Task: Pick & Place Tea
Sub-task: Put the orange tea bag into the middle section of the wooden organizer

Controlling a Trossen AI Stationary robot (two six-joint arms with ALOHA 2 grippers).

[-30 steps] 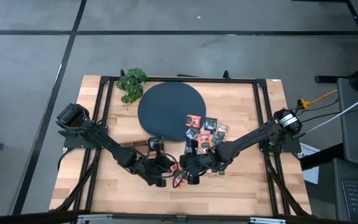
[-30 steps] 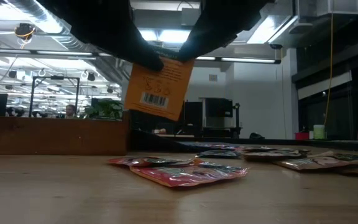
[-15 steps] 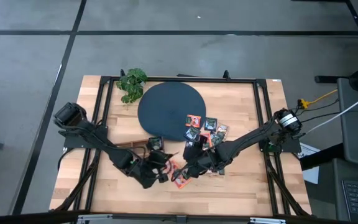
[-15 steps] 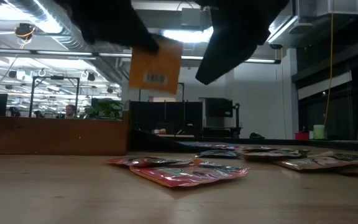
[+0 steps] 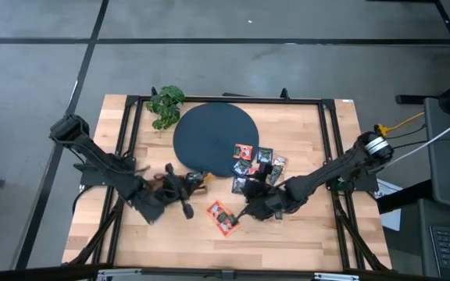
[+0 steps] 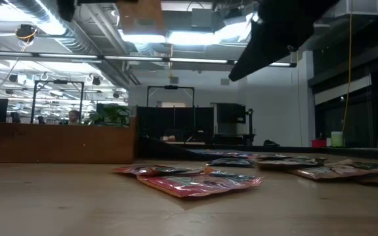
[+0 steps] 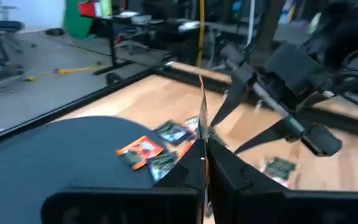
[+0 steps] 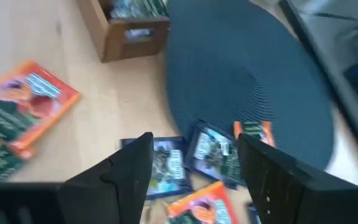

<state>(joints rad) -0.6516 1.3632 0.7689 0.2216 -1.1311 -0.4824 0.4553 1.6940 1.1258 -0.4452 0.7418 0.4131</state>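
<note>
While the dark disc (image 5: 215, 139) lies just beyond both grippers, the left gripper (image 7: 202, 163) hangs above the table (image 5: 311, 234) with its fingers pressed together, pinching an orange tea sachet (image 7: 203, 111) edge-on. To its right, the right gripper (image 8: 194, 163) hovers with fingers spread, holding nothing, over the cluster of tea sachets (image 5: 258, 165). Two orange-red sachets (image 5: 221, 216) lie between the grippers.
</note>
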